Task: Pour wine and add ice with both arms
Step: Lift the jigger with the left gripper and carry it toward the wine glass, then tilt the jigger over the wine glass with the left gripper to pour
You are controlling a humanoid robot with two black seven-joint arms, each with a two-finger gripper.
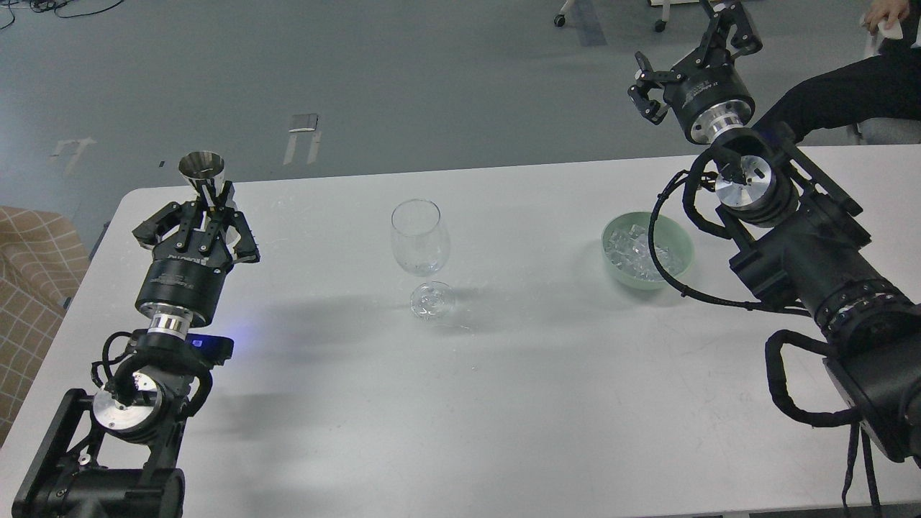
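Observation:
My left gripper is shut on a small steel measuring cup and holds it upright above the table's left part. Any wine in the cup cannot be seen. An empty clear wine glass stands at the table's middle, well to the right of the cup. A pale green bowl holds several clear ice cubes at the right. My right gripper is open and empty, raised beyond the table's far edge, behind the bowl.
The white table ends at a far edge just behind the cup and the right arm. A tan checked seat is at the left. A seated person's leg is at the upper right.

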